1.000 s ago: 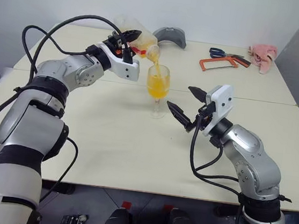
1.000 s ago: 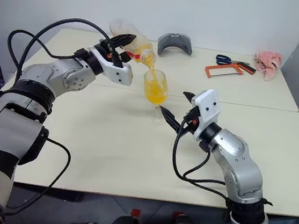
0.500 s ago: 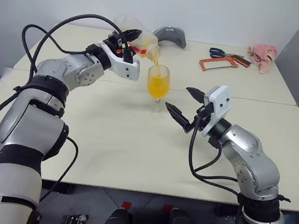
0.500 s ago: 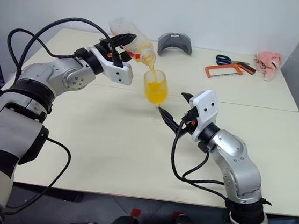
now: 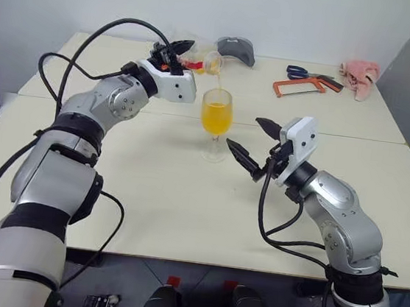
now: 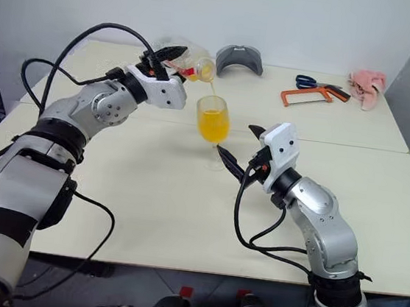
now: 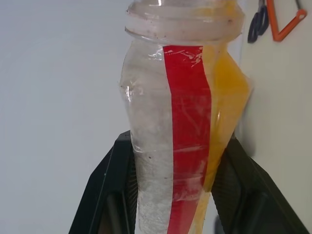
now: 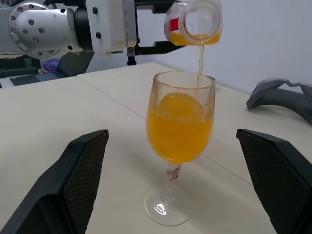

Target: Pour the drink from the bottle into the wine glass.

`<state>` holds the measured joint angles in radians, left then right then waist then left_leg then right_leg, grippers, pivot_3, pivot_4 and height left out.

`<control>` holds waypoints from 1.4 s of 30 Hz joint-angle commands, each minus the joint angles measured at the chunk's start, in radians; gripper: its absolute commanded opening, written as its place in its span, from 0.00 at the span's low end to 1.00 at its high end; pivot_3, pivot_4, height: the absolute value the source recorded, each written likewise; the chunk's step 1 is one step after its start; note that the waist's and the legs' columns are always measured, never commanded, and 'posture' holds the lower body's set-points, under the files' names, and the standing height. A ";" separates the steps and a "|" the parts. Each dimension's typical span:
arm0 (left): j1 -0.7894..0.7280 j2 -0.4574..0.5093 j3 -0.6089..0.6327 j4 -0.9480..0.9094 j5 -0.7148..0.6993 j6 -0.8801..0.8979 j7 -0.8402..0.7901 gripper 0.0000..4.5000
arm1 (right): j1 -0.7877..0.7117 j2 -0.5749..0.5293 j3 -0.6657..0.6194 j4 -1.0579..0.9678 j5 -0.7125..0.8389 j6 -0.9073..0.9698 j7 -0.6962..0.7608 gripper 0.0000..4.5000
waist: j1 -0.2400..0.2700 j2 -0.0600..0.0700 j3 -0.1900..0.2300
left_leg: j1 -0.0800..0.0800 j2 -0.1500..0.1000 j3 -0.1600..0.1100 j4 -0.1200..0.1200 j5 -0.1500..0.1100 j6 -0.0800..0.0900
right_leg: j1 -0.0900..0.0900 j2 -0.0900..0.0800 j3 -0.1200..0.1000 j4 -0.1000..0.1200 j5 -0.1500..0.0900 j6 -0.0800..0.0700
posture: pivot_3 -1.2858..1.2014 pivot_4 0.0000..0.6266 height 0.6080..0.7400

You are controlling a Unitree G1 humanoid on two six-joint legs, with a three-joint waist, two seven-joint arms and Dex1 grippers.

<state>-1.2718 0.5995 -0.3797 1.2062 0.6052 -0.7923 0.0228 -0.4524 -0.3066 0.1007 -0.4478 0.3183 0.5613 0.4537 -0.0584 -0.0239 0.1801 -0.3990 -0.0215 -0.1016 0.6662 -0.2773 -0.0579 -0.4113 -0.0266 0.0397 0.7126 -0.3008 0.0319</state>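
The pale table carries everything. At its far edge lie a grey curved holder, an orange hacksaw, scissors and a pink cloth, all well apart from the work.

The left gripper is clamped on the bottle, which it holds tipped with its open mouth above the wine glass; the left wrist view shows the black fingers pressed on either side of the body, low down from the neck. A thin stream of the drink falls into the bowl, which is more than half full. Little liquid is left in the bottle.

The right gripper hangs just beside the glass, its fingers wide apart and touching nothing.

The bottle looks light now and thin-walled, so it probably dents under a hard squeeze; the grip on its body suits it. The glass is likely fragile, top-heavy with liquid and smooth. Its stem seems the safest place to steady it.
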 commanded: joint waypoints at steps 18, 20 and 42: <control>0.387 -0.070 0.635 -0.433 -0.835 0.746 -0.463 0.37 | -0.080 -0.074 0.106 -0.098 0.089 0.200 0.103 1.00 | -0.026 0.000 0.000 | -0.001 0.001 -0.004 0.006 0.000 0.000 | 0.000 0.000 -0.001 0.003 0.000 0.000 | 0.52 0.24 1.00; 0.424 -0.068 0.654 -0.464 -0.854 0.784 -0.467 0.37 | -0.106 -0.063 0.119 -0.084 0.085 0.212 0.101 1.00 | -0.025 0.000 0.000 | -0.001 0.001 -0.005 0.008 0.000 0.000 | 0.002 0.000 -0.002 0.004 0.000 0.000 | 0.52 0.24 1.00; 0.517 -0.090 0.655 -0.438 -0.857 0.764 -0.506 0.74 | -0.183 -0.028 0.151 0.005 0.035 0.213 0.102 1.00 | -0.015 -0.002 -0.002 | 0.000 0.000 -0.006 0.010 -0.002 0.003 | 0.004 -0.002 -0.003 0.004 0.000 0.000 | 0.52 0.24 1.00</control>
<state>-0.7490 0.4991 0.2728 0.7855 -0.2578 0.0069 -0.4741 -0.6195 -0.3349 0.2588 -0.4238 0.3533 0.7811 0.5508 -0.0737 -0.0262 0.1786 -0.3995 -0.0213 -0.1081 0.6765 -0.2792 -0.0544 -0.4076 -0.0289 0.0366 0.7161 -0.3007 0.0318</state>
